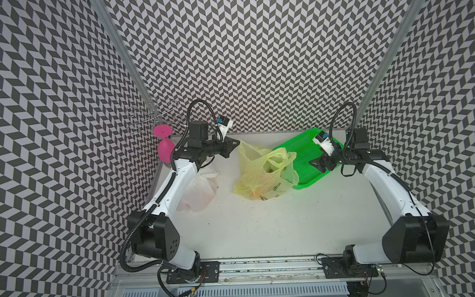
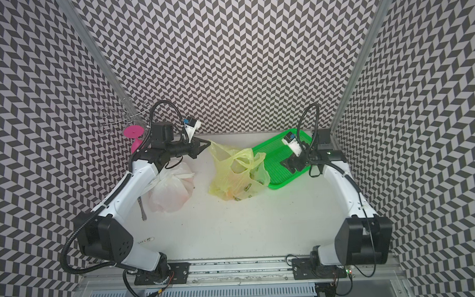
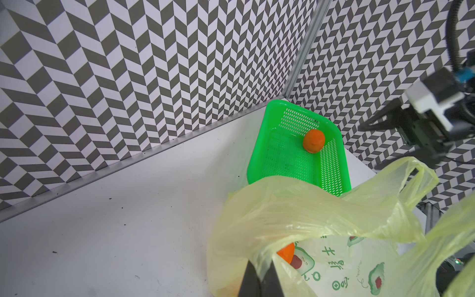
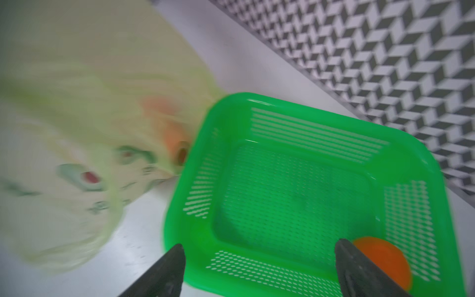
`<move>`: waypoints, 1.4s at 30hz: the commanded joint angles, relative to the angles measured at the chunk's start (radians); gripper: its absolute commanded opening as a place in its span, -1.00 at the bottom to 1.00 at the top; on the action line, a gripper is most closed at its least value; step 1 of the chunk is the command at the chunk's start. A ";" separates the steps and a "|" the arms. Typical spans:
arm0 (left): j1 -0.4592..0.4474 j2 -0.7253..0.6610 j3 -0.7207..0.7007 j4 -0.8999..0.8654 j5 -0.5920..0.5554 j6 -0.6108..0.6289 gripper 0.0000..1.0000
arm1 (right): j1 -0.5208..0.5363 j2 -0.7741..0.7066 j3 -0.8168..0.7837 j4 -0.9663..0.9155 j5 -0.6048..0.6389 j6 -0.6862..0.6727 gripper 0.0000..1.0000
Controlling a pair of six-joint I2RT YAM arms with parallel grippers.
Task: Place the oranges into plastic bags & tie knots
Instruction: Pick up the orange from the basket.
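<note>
Orange (image 4: 383,259) sits in basket (image 4: 282,108) beside right hand (image 4: 261,244).

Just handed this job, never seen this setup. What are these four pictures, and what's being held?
This is a two-armed robot at a table, each arm ending in a two-fingered gripper. Both top views look down on the whole scene. Each wrist view looks out along one gripper. The left gripper is shut, apparently pinching the rim of the yellow-green bag, with a bagged orange showing. The right gripper is open and empty over the green basket, where one loose orange lies. A white bag sits beside the left arm.
</note>
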 commanded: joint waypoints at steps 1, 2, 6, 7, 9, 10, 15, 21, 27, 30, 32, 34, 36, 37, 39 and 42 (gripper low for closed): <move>0.004 -0.026 -0.006 0.029 0.019 -0.005 -1.00 | -0.001 0.116 0.011 0.245 0.407 0.129 0.84; 0.005 -0.027 -0.007 0.031 0.021 -0.008 -1.00 | 0.000 0.151 0.035 0.248 0.458 0.128 0.84; 0.000 -0.034 -0.012 0.032 0.026 -0.007 -1.00 | -0.005 0.328 0.181 0.145 0.590 0.129 0.86; -0.001 -0.035 -0.013 0.033 0.026 -0.005 -1.00 | -0.005 0.356 0.194 0.139 0.602 0.128 0.87; -0.003 -0.038 -0.014 0.033 0.027 -0.003 -1.00 | -0.005 0.396 0.202 0.150 0.618 0.128 0.87; -0.002 -0.039 -0.015 0.034 0.030 -0.003 -1.00 | -0.005 0.419 0.212 0.146 0.620 0.128 0.88; -0.003 -0.042 -0.020 0.031 0.034 -0.002 -1.00 | -0.006 0.490 0.218 0.143 0.688 0.132 0.88; -0.004 -0.049 -0.027 0.032 0.034 0.004 -1.00 | -0.014 0.538 0.209 0.154 0.750 0.116 0.89; -0.005 -0.053 -0.032 0.032 0.035 0.005 -1.00 | -0.017 0.596 0.215 0.140 0.735 0.121 0.82; -0.005 -0.054 -0.034 0.033 0.035 0.008 -1.00 | -0.017 0.619 0.221 0.144 0.732 0.121 0.74; -0.007 -0.051 -0.033 0.033 0.035 0.007 -1.00 | -0.017 0.629 0.228 0.153 0.723 0.120 0.66; -0.010 -0.051 -0.032 0.033 0.035 0.007 -1.00 | -0.018 0.638 0.246 0.148 0.699 0.117 0.59; -0.010 -0.052 -0.032 0.031 0.035 0.008 -1.00 | -0.016 0.639 0.259 0.140 0.666 0.116 0.50; -0.010 -0.053 -0.033 0.031 0.034 0.008 -1.00 | -0.015 0.636 0.264 0.138 0.647 0.114 0.43; -0.010 -0.054 -0.034 0.031 0.034 0.008 -1.00 | -0.015 0.619 0.266 0.136 0.605 0.106 0.31; -0.011 -0.055 -0.035 0.029 0.032 0.009 -1.00 | -0.015 0.551 0.244 0.126 0.498 0.095 0.15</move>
